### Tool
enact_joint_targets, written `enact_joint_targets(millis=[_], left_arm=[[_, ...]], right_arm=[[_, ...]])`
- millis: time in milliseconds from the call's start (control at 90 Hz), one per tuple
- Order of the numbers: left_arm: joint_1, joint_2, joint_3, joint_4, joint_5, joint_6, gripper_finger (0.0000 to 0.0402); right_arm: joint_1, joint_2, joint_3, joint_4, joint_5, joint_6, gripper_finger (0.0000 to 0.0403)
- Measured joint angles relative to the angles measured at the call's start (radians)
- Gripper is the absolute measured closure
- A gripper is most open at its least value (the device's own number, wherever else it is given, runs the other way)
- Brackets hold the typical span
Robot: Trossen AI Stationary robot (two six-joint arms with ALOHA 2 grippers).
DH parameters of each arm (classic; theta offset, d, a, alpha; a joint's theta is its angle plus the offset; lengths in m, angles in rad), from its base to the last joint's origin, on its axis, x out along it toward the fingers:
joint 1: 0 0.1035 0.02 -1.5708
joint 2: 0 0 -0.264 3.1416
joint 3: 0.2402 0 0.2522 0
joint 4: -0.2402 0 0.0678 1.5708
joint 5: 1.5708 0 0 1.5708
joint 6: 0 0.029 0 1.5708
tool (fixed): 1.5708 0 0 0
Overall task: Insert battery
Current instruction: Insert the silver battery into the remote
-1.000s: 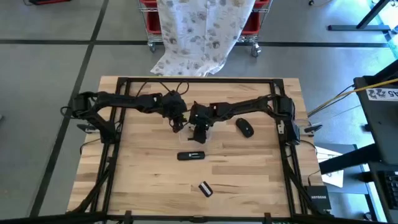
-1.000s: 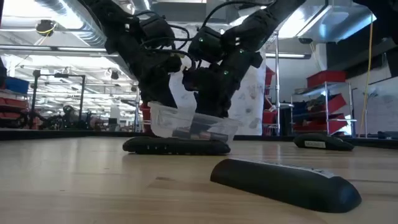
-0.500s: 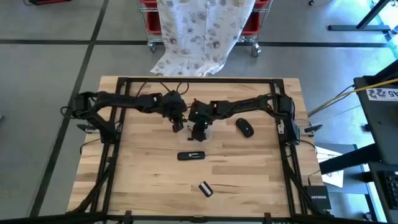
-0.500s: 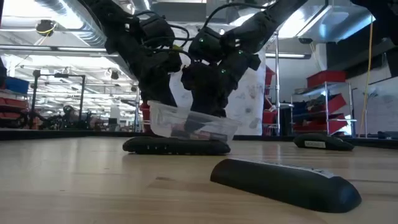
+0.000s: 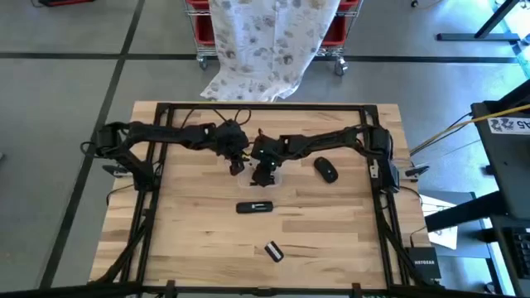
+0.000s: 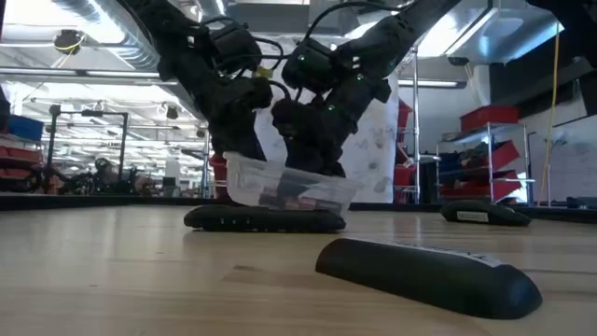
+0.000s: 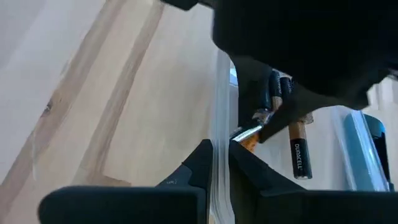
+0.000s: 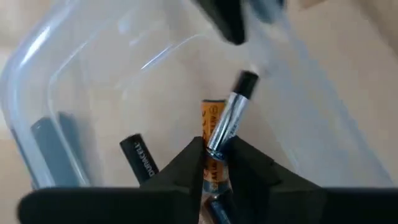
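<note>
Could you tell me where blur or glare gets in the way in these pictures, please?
Right wrist view: the clear container is soft, with glare streaks, and the battery in the right hand is blurred. Left wrist view: the left hand pinching the wall is fairly sharp. Low view: ceiling lights glare.

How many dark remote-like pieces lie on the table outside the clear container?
3: one remote mid-table below the clear container, one piece near the front edge, one to the container's right. Container contents excluded.

From above I can see only part of the clear tub (image 5: 263, 170); both arms cover the rest. In the right wrist view the right tool (image 8: 216, 163) hides the low end of the battery (image 8: 227, 127) (its top end is blurry).
</note>
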Motion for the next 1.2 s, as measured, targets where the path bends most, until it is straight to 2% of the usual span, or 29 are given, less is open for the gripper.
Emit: enact_joint_targets(millis=[322,444,622,1022,1200], left_arm=[[0.000,0.000,0.000,-0.003,0.001,0.000,0.0389],[0.000,0.000,0.000,-0.006,0.003,0.000,0.0389],[0.000,0.000,0.002,0.002,0.010,0.000,0.0389],[0.000,0.000,0.002,-0.003,-0.004,0.005,0.0389],[0.000,0.000,0.002,-0.004,-0.007,0.004,0.0389]], right_arm=[[0.000,-0.001,0.001,0.000,0.022,0.016,0.0373],[-0.001,-0.001,0.002,0.001,0.001,0.016,0.0394],[0.000,-0.023,0.001,-0.028,-0.009,0.018,0.0397],[-0.001,-0.081,0.000,-0.141,-0.015,0.006,0.0398],[-0.001,-0.050,0.000,-0.114,0.015,0.010,0.0369]])
